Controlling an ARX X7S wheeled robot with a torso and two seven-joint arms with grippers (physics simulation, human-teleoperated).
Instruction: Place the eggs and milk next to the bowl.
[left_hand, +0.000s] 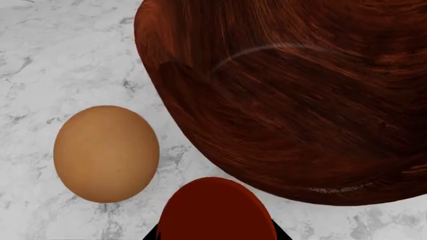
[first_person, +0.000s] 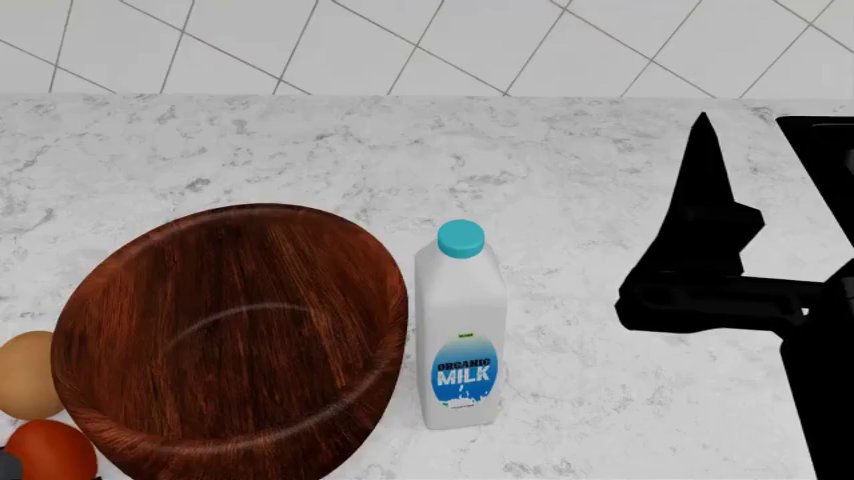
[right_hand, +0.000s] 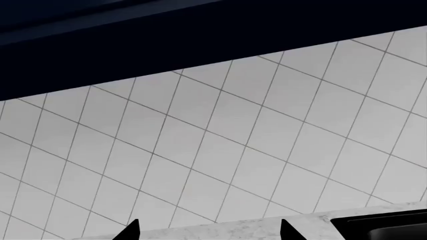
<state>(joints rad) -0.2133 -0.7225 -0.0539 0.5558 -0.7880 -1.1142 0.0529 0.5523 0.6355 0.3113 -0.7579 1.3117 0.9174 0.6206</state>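
Observation:
The large dark wooden bowl (first_person: 227, 330) (left_hand: 300, 100) sits on the marble counter at the near left. The milk (first_person: 461, 330) stands upright just to its right, almost touching it. The pale tan egg (left_hand: 105, 152) (first_person: 24, 375) lies on the counter by the bowl's left side. The reddish-brown egg (left_hand: 217, 210) (first_person: 51, 450) is close beside the tan one and by the bowl's wall, with my left gripper (left_hand: 217, 234) shut on it, black fingers against both its sides. My right gripper (right_hand: 209, 227) (first_person: 703, 150) is open and empty, raised at the right and facing the tiled wall.
A black inset appliance (first_person: 821, 150) (right_hand: 380, 225) occupies the counter's far right, beside my right arm (first_person: 694, 290). The white tiled wall (first_person: 400, 40) runs along the back. Bare marble counter (first_person: 334, 150) stretches behind the bowl and milk.

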